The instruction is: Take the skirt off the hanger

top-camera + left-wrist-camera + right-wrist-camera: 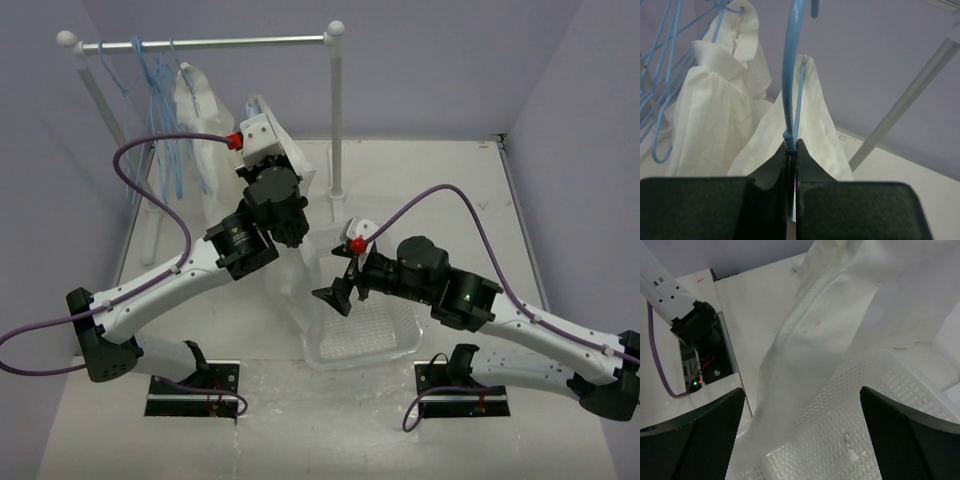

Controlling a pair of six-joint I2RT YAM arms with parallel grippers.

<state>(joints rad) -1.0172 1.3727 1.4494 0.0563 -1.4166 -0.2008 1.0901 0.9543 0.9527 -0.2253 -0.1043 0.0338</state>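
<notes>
- While the blue hanger [790, 75] is clamped at its wire neck between the closed fingers of the left gripper [791, 146], the skirt [815, 120] is seen draped over that wire. Its thin white fabric falls away on both sides just beyond the fingertips.
- From the overhead camera, the skirt is shown hanging down from the raised left gripper, to the right of the left arm. Its lower end hangs loose in front of the left edge of the clear plastic basket [400, 345], which is set on the table [450, 200] between the two arm bases.
- The right gripper [802, 390] is held with its fingers spread wide, and nothing is grasped by it. It is positioned over the left part of the basket, just beside the hanging fabric.
- From the right wrist camera, a ribbed band of the skirt is seen running diagonally downward between the two open fingers. The wrinkled cloth beside it hangs in front of the perforated wall of the basket.
- A ruffled white garment [715, 115] is hung on a separate hanger to the left of the skirt. The two are near each other, but whether they touch cannot be told.
- Several spare hangers [155, 100], also blue, are suspended from the rail [200, 43] of the rack at the far left of the table.
</notes>
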